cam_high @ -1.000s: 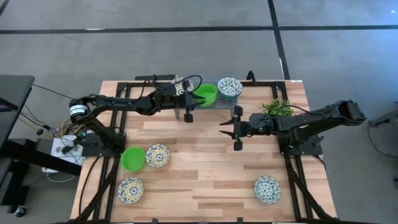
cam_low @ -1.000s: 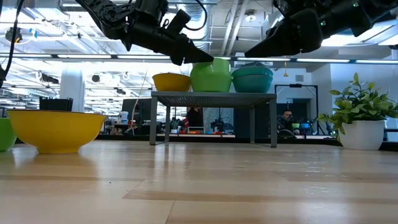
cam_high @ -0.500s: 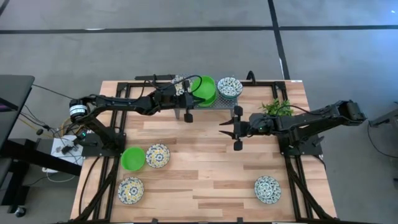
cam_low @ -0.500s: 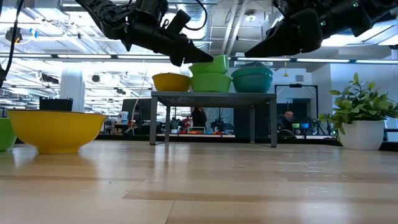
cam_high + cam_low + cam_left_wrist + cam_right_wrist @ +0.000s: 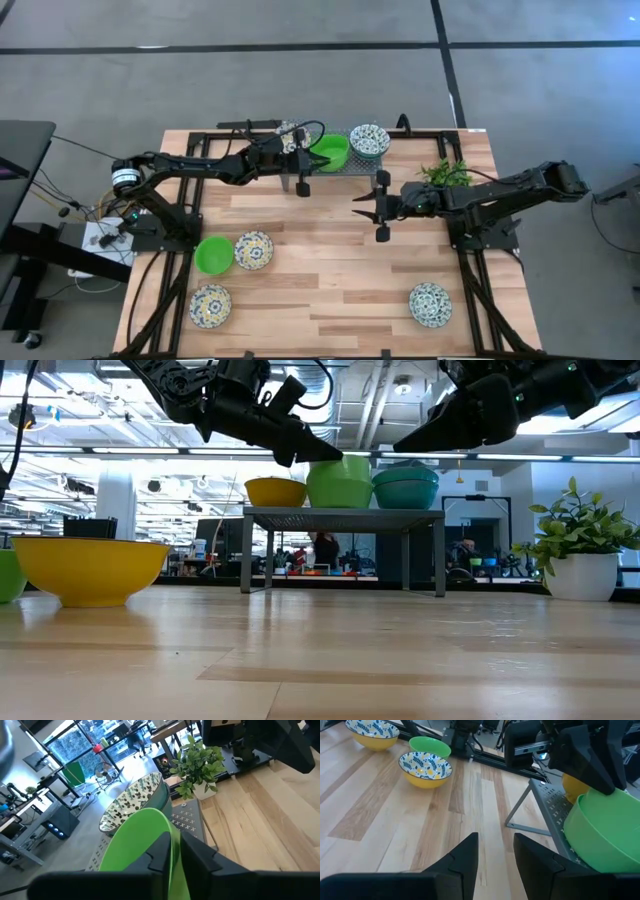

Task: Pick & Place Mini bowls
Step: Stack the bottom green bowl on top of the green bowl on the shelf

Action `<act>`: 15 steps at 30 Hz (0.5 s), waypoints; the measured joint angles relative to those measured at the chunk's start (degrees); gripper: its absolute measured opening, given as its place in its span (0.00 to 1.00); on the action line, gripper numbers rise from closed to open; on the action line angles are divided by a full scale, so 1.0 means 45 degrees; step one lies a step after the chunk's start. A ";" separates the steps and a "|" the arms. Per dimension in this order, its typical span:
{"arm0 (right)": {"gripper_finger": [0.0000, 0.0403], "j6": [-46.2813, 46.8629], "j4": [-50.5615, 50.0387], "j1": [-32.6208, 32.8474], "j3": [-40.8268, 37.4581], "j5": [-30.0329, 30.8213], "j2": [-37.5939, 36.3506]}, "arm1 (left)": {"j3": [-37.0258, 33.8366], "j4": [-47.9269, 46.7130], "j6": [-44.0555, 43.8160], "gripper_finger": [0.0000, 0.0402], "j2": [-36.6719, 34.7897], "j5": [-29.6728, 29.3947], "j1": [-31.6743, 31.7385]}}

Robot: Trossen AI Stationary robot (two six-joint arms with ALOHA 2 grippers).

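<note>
Green bowl [image 5: 330, 152] back down, level

Bright, even overhead light; soft shadows

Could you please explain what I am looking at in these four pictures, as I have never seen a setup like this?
It is a robot with two arms at a wooden table. One picture looks straight down, one looks level across the tabletop, and two come from cameras on the wrists. A metal rack at the back carries bowls. The left gripper pinches the rim of a green bowl sitting on that rack. The right gripper hangs open over the middle, holding nothing. More bowls lie on the table: a green one and patterned ones. A plant stands beside the rack.
</note>
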 joint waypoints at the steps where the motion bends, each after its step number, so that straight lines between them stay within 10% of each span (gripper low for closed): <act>1: 0.30 0.0000 0.0002 0.0000 0.0000 0.0000 0.0000 | 0.0000 0.0000 0.0000 0.11 0.0000 0.0000 0.0000; 15: 0.29 0.0060 0.3050 -0.0470 0.0000 0.0051 0.0929 | 0.0000 -0.0039 0.0039 0.02 0.0000 0.0005 -0.0034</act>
